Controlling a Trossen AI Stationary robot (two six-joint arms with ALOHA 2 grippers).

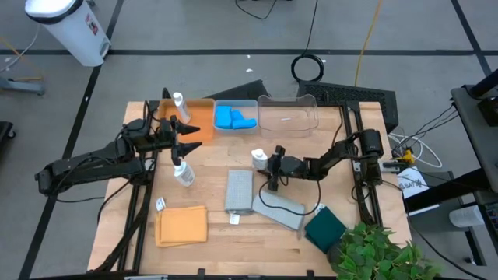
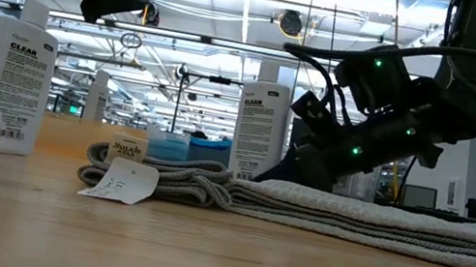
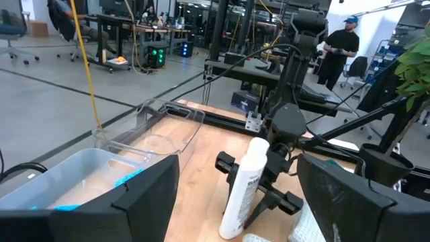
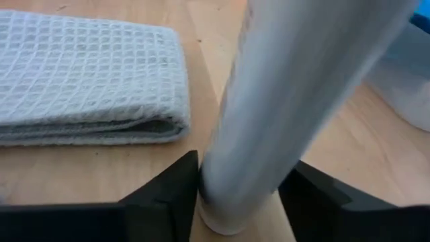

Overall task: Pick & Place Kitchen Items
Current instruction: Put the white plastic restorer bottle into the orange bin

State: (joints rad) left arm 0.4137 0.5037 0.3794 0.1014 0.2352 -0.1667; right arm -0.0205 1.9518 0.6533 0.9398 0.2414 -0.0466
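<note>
My right gripper (image 1: 267, 166) is closing on a white capped bottle (image 1: 259, 158) at the table's middle, beside two folded grey cloths (image 1: 239, 190) (image 1: 278, 208). My left gripper (image 1: 184, 138) is open and empty, raised above the table by the orange tray (image 1: 204, 124). A second bottle (image 1: 177, 102) stands on that tray and a third (image 1: 184, 173) stands on the table. Blue sponges (image 1: 235, 118) lie in a clear bin. An orange cloth (image 1: 181, 225) and a dark green cloth (image 1: 324, 228) lie flat near the front edge. My right gripper has the bottle's lower body (image 4: 232, 181) between its two fingers (image 4: 168, 195), one on each side. The fingers come roughly level from the table's right side. The bottle stands upright (image 2: 260, 132); its base is on the table.
An empty clear bin (image 1: 288, 113) stands at the back right of the sponge bin. A green plant (image 1: 381, 253) overhangs the front right corner. People stand in the room beyond the table (image 3: 339, 47). Bare wood shows between the cloths and the bins.
</note>
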